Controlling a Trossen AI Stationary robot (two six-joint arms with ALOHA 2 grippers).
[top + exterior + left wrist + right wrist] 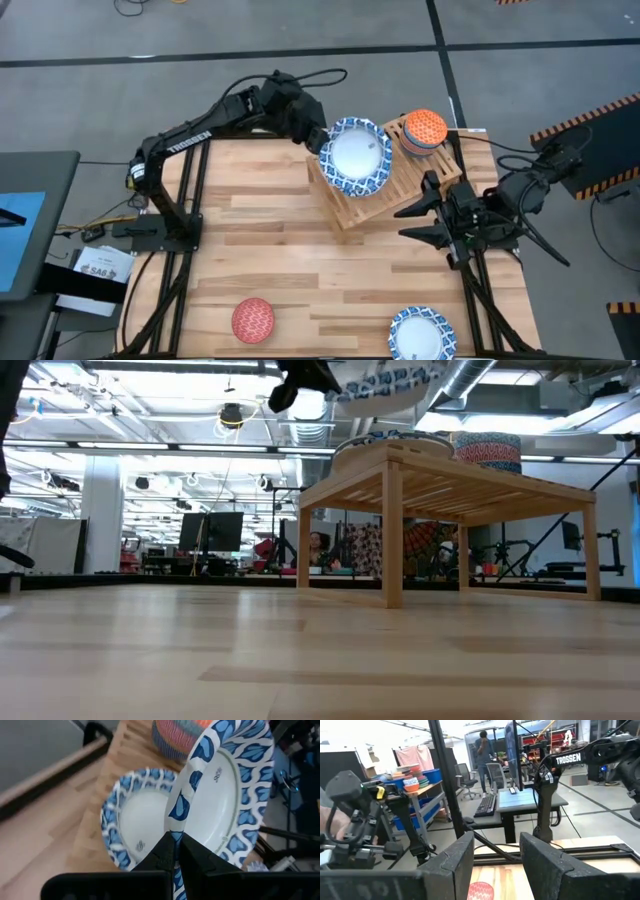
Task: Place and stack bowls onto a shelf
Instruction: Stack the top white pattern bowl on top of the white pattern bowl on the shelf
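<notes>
Risk first: my left gripper is clenched on just the rim of a blue-and-white bowl hovering over its twin on the shelf, so a tilted drop could chip both. Right gripper idles apart, unclenched. Wooden table, big workshop behind.

You get bright, even overhead light; ceiling strip lights glare at eleven o'clock, and the table foreground blurs.
</notes>
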